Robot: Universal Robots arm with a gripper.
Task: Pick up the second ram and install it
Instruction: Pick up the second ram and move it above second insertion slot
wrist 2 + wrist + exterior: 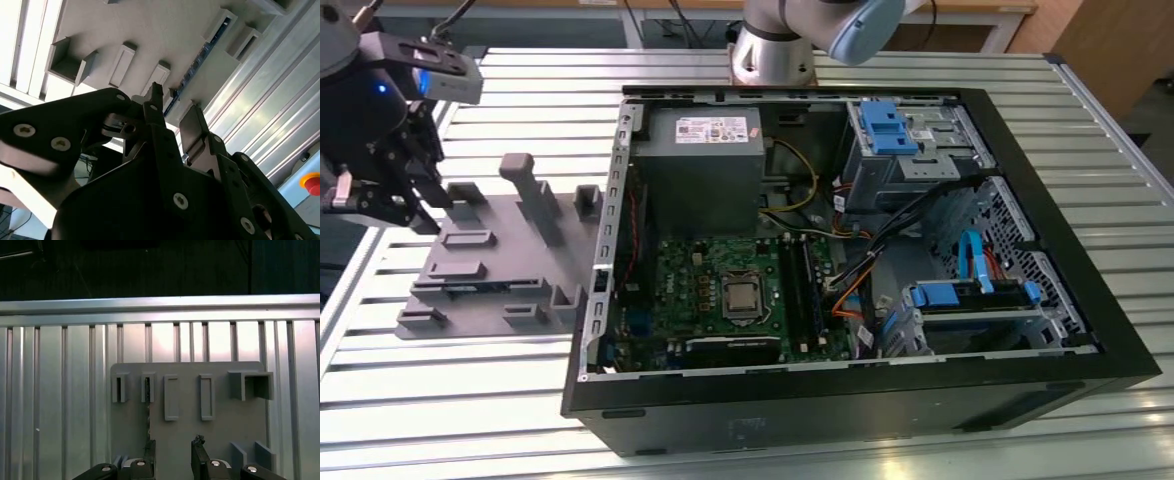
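Gripper (173,456) hovers spread and empty above the grey tray (220,440) — second ram (148,412) sits slotted there, not yet picked up.

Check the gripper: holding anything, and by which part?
Nothing held. The gripper is open above the grey tray, jaws apart with nothing between them; the second ram sits on edge in the tray, ungripped.
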